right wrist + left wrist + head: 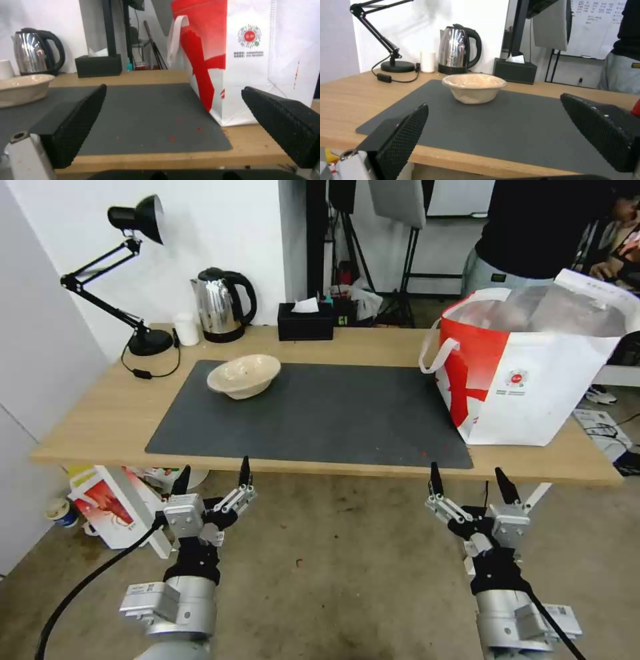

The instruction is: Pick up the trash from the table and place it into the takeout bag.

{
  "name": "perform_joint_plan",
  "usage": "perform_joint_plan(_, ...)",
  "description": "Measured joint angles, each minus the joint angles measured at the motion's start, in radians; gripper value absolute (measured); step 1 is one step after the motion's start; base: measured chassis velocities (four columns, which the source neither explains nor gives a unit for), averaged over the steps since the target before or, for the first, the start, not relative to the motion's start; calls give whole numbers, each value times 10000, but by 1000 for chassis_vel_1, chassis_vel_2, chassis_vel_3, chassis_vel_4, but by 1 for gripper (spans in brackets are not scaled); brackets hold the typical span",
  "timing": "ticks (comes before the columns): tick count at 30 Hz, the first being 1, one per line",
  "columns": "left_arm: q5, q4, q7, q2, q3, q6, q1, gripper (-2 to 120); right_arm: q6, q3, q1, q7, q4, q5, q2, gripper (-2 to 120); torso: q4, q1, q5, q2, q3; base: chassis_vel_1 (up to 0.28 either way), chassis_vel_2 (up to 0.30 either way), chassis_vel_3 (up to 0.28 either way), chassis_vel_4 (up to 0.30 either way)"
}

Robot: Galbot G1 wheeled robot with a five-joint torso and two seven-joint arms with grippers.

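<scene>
One bowl left on mat, approx 11 o'clock. Left end effector fingers apart, right end effector too; pinch rim w/ left, carry to bag.

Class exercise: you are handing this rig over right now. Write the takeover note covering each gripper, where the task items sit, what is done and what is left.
Left gripper: open, holding nothing, hanging before the table's near edge, on the beige bowl's side.
Right gripper: open, holding nothing, before the near edge, toward the takeout bag.
Beige bowl: upright on the dark mat's far left part.
Takeout bag: stands open at the table's right end.
Done: on the tabletop, the bowl is the one piece of trash in sight; the bag's contents cannot be made out.
Left: pick up the bowl and put it into the bag.
</scene>
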Motion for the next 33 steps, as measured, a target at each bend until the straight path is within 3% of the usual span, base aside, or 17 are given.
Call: perform_joint_plan(33,98,92,-20,-103,18,-12,-11,99,-34,-291,-57,-5,-123,-366,-108,100,0,-1,0,0,0,0,0,0,0)
